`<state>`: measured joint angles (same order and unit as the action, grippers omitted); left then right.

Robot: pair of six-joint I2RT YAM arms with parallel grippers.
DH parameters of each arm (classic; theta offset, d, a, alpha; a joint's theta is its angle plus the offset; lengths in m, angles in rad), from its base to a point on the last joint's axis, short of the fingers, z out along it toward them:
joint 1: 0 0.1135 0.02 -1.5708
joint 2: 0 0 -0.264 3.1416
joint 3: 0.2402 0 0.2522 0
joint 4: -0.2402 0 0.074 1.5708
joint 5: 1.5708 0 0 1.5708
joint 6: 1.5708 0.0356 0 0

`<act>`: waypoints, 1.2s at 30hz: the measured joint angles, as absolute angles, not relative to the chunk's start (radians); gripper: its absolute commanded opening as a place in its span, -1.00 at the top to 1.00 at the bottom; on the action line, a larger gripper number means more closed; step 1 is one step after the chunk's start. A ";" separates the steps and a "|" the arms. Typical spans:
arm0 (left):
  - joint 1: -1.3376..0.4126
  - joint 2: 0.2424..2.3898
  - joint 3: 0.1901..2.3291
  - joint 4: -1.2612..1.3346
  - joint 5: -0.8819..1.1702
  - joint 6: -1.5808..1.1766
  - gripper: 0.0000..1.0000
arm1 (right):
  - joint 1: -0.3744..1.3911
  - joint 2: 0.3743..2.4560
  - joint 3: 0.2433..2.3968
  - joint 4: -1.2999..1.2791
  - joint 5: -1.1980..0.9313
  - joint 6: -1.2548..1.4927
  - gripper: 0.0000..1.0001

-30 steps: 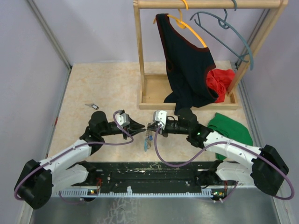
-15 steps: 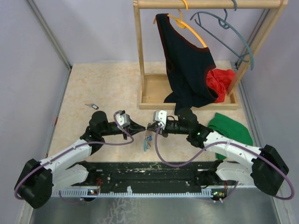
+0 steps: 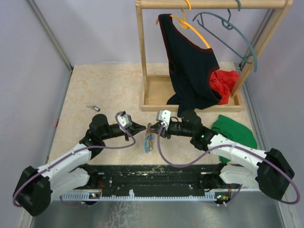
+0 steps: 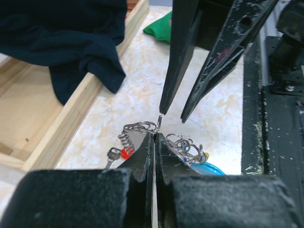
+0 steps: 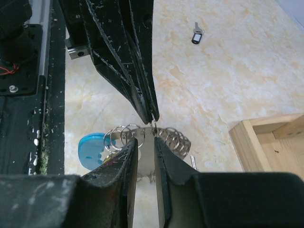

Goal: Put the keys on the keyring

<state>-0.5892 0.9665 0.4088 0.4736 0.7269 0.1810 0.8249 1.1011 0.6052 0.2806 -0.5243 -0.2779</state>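
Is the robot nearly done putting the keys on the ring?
Not yet. Done: a red key sits bunched with the keyring, though whether it is threaded is unclear. In hand: the left gripper is shut on a keyring loop, the right gripper open just opposite. Left: a black key lies apart, untouched.

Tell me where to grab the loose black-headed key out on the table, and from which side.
Probably the black head, from straight above. The key lies flat on the table, so nothing can get underneath it. The head is its widest part, while the metal blade looks too thin to pinch. Close across the head's narrow sides.
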 measured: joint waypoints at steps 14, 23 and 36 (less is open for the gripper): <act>-0.589 0.900 0.363 0.462 0.506 0.180 0.99 | 0.756 1.231 0.725 0.109 -0.229 -0.194 0.40; -0.589 0.829 0.336 0.448 0.364 0.166 0.99 | 0.715 1.466 0.820 0.047 -0.177 -0.135 0.40; -0.589 0.803 0.319 0.455 0.276 0.148 0.99 | 0.716 1.631 0.912 0.029 -0.171 -0.045 0.42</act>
